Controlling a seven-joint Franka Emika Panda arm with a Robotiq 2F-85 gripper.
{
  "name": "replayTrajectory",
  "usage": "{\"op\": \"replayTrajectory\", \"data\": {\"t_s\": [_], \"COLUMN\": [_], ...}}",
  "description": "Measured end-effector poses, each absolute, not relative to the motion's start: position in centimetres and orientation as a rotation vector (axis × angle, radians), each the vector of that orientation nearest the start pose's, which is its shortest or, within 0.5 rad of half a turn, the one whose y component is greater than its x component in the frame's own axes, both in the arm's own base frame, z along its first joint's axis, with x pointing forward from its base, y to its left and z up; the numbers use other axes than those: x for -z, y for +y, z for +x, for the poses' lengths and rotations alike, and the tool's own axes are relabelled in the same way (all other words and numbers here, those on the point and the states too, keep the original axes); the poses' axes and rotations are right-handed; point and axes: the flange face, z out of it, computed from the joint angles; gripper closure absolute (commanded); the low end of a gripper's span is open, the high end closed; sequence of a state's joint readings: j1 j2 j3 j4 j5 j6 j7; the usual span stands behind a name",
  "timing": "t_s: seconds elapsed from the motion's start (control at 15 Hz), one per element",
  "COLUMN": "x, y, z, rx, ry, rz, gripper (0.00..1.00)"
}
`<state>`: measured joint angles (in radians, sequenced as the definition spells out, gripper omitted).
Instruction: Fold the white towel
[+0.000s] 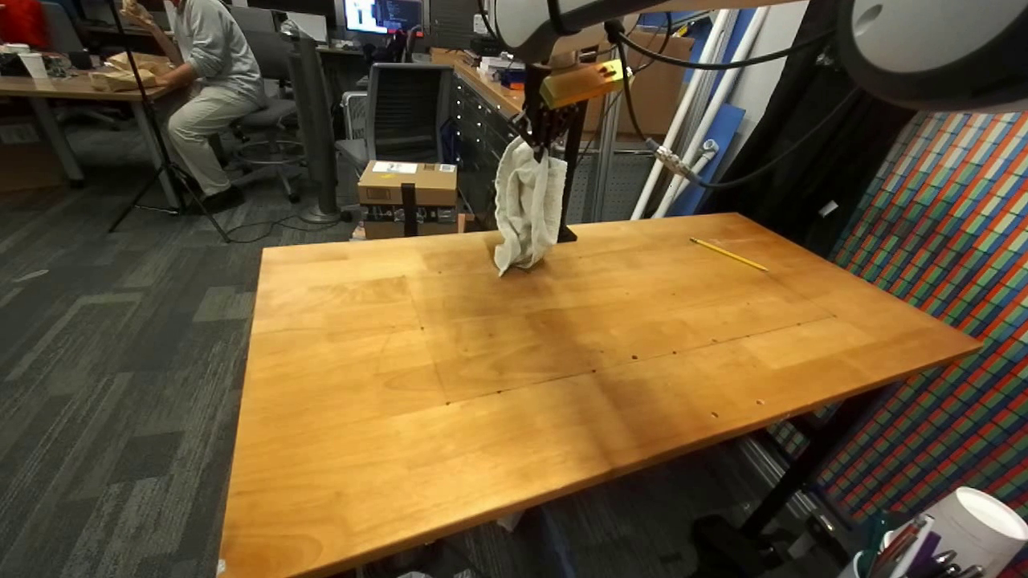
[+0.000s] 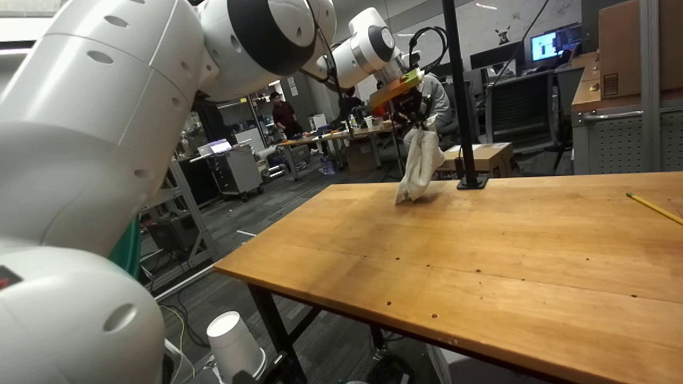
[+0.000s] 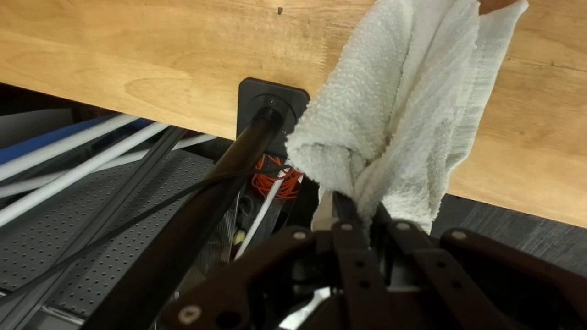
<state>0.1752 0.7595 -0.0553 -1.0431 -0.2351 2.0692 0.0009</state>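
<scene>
The white towel (image 1: 526, 205) (image 2: 420, 162) hangs bunched in loose vertical folds near the far edge of the wooden table (image 1: 514, 353). My gripper (image 1: 540, 151) (image 2: 419, 121) is above it, shut on its upper part. In the wrist view a gathered fold of the towel (image 3: 412, 82) runs between the dark fingers (image 3: 346, 208), and the cloth hangs down towards the tabletop (image 3: 160, 55). Its lower end reaches down to about the table surface; whether it rests there I cannot tell. Cloth partly hides the fingertips.
A black post (image 1: 572, 160) (image 2: 460, 90) rises from a base plate (image 3: 274, 107) at the table's far edge, close beside the towel and gripper. A yellow pencil (image 1: 728, 254) (image 2: 655, 208) lies on the tabletop. Beyond that edge stands a cardboard box (image 1: 408, 193).
</scene>
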Motion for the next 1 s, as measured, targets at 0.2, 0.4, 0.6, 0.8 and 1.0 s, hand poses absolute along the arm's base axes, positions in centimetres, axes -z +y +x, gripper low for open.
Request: {"op": "replayTrajectory", "data": {"t_s": [0.2,0.4,0.6,0.8,1.0], "x": [-42.7,-42.9,-42.6,-41.0,-38.7], "y": [9.7,9.8,10.5,11.4,12.0], "z": [77.6,77.5,77.0,76.0,74.6], "rx": [0.496,0.556,0.638,0.684,0.680], "ry": [-0.369,-0.364,-0.394,-0.441,-0.452], "rz": [-3.335,-3.323,-3.297,-3.285,-3.282], "gripper": [0.92,0.93,0.93,0.93,0.93]}}
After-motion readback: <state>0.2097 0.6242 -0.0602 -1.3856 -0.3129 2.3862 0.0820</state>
